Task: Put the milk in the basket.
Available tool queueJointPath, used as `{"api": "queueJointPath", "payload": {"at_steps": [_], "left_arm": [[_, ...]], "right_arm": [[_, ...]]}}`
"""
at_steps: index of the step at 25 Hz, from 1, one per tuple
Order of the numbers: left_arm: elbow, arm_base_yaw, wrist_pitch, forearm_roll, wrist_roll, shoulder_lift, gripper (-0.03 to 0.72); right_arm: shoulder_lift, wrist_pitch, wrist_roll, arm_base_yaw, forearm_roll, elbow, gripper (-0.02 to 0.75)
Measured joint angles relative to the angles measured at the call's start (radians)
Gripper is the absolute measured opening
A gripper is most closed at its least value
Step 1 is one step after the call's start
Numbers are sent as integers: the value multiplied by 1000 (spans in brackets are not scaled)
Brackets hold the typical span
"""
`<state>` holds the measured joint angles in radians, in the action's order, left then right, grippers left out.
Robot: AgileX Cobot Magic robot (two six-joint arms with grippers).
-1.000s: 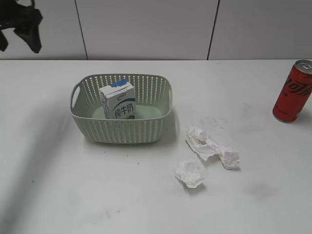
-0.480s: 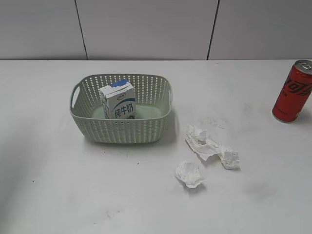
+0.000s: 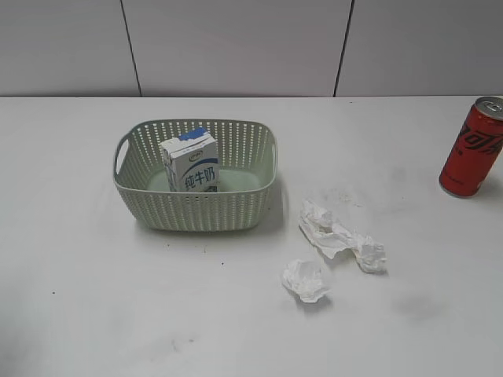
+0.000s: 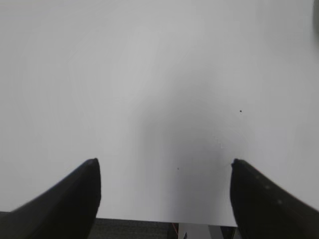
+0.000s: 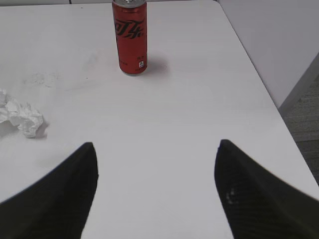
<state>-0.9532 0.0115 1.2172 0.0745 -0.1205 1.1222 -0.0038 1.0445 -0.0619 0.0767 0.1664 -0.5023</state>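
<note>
The milk (image 3: 191,162), a small white carton with a blue top and blue characters, stands upright inside the pale green lattice basket (image 3: 196,206) on the white table, seen in the exterior view. Neither gripper shows in the exterior view. My left gripper (image 4: 164,162) is open and empty over bare table near the table's edge. My right gripper (image 5: 155,144) is open and empty over the table's right part, well short of the red can. The milk does not show in either wrist view, but a sliver of the basket shows at the left wrist view's top right edge.
A red soda can (image 3: 471,148) stands at the far right and also shows in the right wrist view (image 5: 130,36). Two crumpled white tissues (image 3: 341,236) (image 3: 306,279) lie right of the basket. One tissue (image 5: 20,113) shows in the right wrist view. The table's right edge (image 5: 279,124) is close.
A dark arm at the exterior view's top left one second ago has left the view. The milk, basket, can and tissues have not moved.
</note>
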Motion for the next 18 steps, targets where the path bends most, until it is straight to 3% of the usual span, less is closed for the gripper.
{"api": "queueJointPath", "payload": {"at_steps": [10,18], "left_arm": [[310,0,-95,-3,0,-421,590],[458,0,-128,2,0,-724,590]], "right_arm": [[0,0,0,0,0,0,583],[0,0,0,0,0,0,583]]}}
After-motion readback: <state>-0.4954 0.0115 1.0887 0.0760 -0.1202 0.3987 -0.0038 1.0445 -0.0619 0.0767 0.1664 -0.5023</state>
